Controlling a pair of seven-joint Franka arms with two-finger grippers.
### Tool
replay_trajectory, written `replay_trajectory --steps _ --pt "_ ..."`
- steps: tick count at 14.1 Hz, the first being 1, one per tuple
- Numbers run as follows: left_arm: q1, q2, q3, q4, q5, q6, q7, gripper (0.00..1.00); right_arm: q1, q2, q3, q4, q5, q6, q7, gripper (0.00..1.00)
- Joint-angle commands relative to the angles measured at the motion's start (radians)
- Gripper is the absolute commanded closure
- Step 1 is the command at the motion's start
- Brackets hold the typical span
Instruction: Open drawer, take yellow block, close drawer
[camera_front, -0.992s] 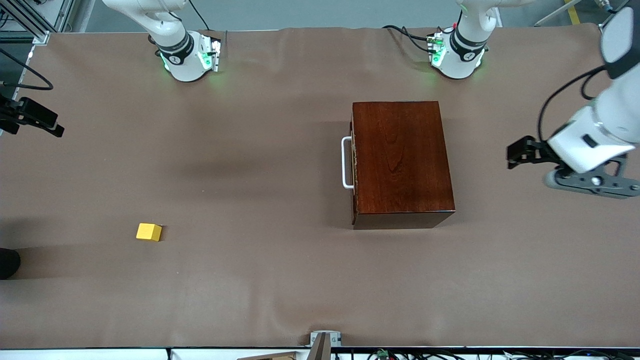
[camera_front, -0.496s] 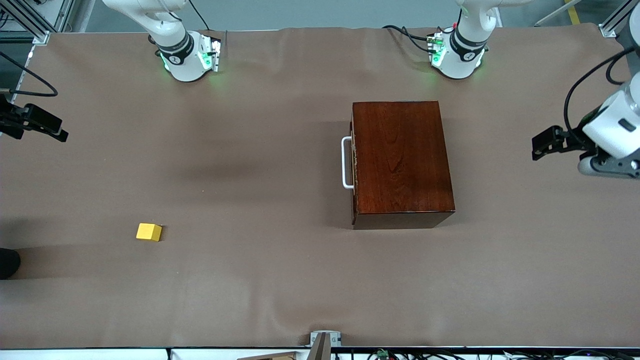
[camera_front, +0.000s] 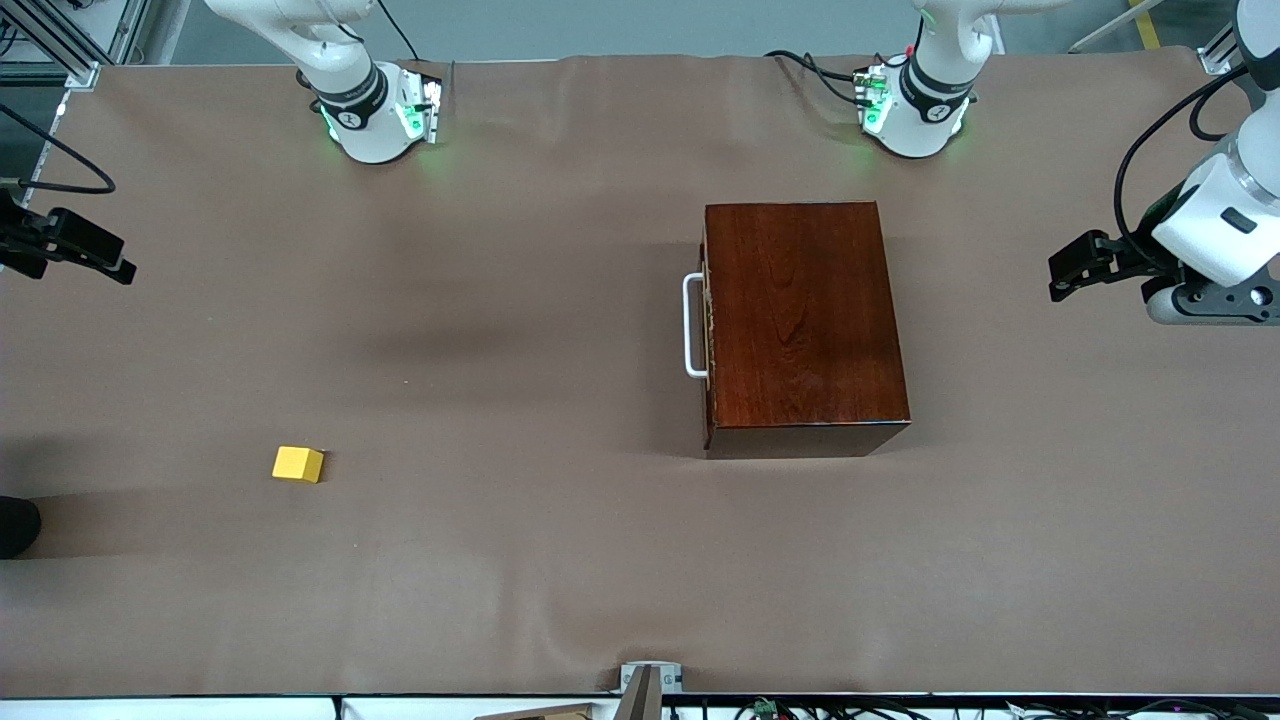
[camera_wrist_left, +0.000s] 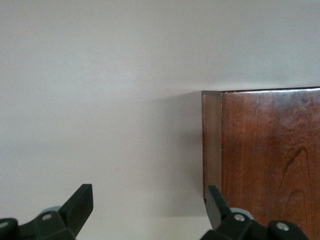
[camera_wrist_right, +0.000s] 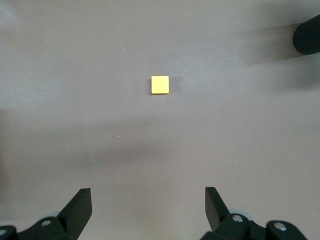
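**Drawer shut, block out on the tabletop, both claws released**

Front view: the box is glossy dark reddish-brown wood with a straight grain, a plain rectangular top and sharp edges. Its drawer sits pushed in, flush with the box face, and the white U-shaped handle points toward the right arm's end of the tabletop. The block is a small bright-yellow cube, matte, lying on the bare brown cloth-like tabletop, well apart from the box and nearer the front camera than it. The left claw hangs over the tabletop's edge at the left arm's end, well apart from the box. Of the right arm the black claw shows at the frame's left edge, and the white base at the top left.

Left wrist view: the left claw stands spread wide, holding nothing. One fingertip shows against the box's corner, where a paler side face meets the polished top.

Right wrist view: the right claw is spread wide and empty, up over the tabletop. The block lies ahead of it, lined up with the gap between the fingers, well apart from both.
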Motion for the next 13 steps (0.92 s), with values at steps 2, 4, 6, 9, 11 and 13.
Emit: replay_trajectory --steps 2,4,6,9,11,13 --pt "0.002 -0.027 0.011 -0.026 -0.022 0.017 0.001 0.00 0.000 0.005 0.006 0.016 -0.011 -0.006 0.011 0.00" --pt "0.002 -0.025 0.011 -0.026 -0.022 0.017 0.000 0.00 0.000 0.005 0.006 0.016 -0.011 -0.006 0.011 0.00" --pt "0.002 -0.022 0.011 -0.024 -0.022 0.018 0.000 0.00 0.001 0.005 0.008 0.016 -0.010 -0.006 0.011 0.00" --pt "0.002 -0.022 0.011 -0.024 -0.020 0.018 0.000 0.00 0.001 0.005 0.008 0.016 -0.010 -0.006 0.011 0.00" --pt "0.002 -0.020 0.011 -0.024 -0.022 0.020 -0.002 0.00 0.001 0.005 0.008 0.015 -0.008 -0.006 0.011 0.00" --pt "0.002 -0.017 0.011 -0.023 -0.020 0.023 -0.002 0.00 0.016 0.007 0.009 0.012 -0.008 -0.002 0.013 0.00"
